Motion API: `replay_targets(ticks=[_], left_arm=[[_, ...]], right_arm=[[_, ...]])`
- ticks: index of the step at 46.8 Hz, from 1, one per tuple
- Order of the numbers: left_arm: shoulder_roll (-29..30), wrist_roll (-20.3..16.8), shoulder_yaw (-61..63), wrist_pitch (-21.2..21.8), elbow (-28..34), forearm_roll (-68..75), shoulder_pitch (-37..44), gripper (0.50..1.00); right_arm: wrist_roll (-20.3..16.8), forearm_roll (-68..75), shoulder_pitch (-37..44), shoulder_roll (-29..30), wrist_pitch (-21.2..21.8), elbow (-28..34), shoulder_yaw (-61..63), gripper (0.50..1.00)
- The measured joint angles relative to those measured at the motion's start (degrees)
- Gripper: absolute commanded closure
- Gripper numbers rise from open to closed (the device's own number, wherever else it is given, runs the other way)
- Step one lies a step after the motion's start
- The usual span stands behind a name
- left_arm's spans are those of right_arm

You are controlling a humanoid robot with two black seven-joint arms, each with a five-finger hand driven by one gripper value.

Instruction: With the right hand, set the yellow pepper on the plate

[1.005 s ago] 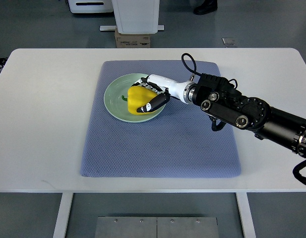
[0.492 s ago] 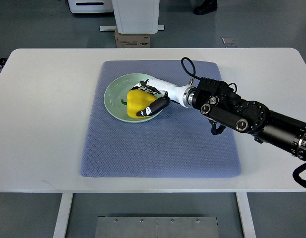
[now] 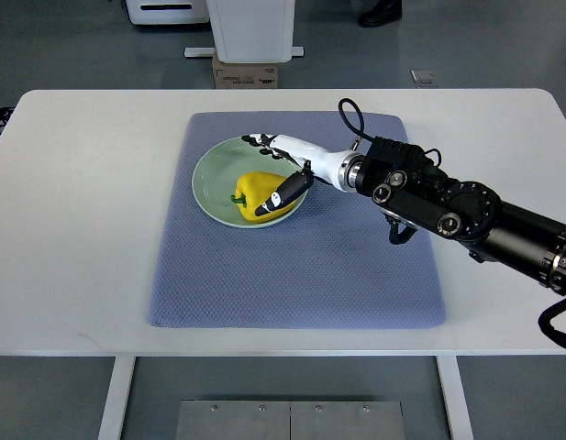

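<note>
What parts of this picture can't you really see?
- Top view: whether the right robot hand is touching the yellow pepper; the thumb overlaps it, so contact is hidden.
- The part of the plate under the pepper and thumb is covered.
- The right arm is cut off by the picture's right edge.
- The print on the cardboard box beyond the table is too small to read.

You see the pepper [image 3: 256, 190] lying on the plate [image 3: 209, 171], on a blue mat [image 3: 292, 266] on the worktop [image 3: 81, 183]. The right hand [image 3: 284, 168] spreads its fingers [image 3: 284, 194] beside the pepper.
</note>
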Motion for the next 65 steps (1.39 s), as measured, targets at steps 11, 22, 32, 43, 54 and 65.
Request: replay_targets(ticks=[11, 22, 32, 43, 54, 65], left_arm=[[0.0, -0.01, 0.0, 0.0, 0.0, 0.0, 0.0, 0.5], [0.0, -0.01, 0.0, 0.0, 0.0, 0.0, 0.0, 0.5], [0.0, -0.01, 0.0, 0.0, 0.0, 0.0, 0.0, 0.5], [0.0, -0.01, 0.0, 0.0, 0.0, 0.0, 0.0, 0.5], [0.0, -0.01, 0.0, 0.0, 0.0, 0.0, 0.0, 0.5], [0.0, -0.01, 0.0, 0.0, 0.0, 0.0, 0.0, 0.5]], right_arm=[[-0.28, 1.47, -2.1, 0.01, 0.0, -0.88, 7.16, 0.502], [-0.35, 1.52, -6.82, 0.0, -0.49, -1.78, 17.81, 0.502], [-0.2, 1.53, -10.6, -0.01, -3.21, -2.21, 28.77, 0.502], [-0.08, 1.51, -14.69, 0.0, -4.89, -2.48, 40.62, 0.502], [-0.1, 1.51, -19.36, 0.0, -6.36, -2.46, 52.38, 0.5], [2.64, 1.93, -22.55, 0.0, -6.28, -1.76, 60.37, 0.5]])
